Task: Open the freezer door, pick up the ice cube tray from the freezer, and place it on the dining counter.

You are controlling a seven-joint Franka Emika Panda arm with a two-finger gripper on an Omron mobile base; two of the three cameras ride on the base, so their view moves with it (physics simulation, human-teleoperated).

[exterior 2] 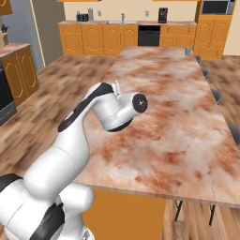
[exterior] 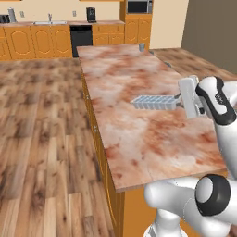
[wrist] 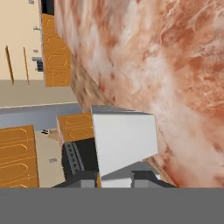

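Left base view shows the white arm reaching from the lower right over the dining counter (exterior: 139,115), its gripper (exterior: 179,102) turned sideways with the fingers clamped on one short end of the ice cube tray (exterior: 152,102). The tray lies level, its grid of pockets facing up, and is held well above the marbled tabletop toward the island's left edge. Right base view has the arm's elbow and forearm rising from the lower left and covering the hand, with the tabletop (exterior 2: 187,126) stretching away toward the far orange cabinets (exterior 2: 98,38). Hand view, rolled on its side, looks along the fingers at the tray's (wrist: 124,138) pale flat face held between them, the marbled stone running beside it.
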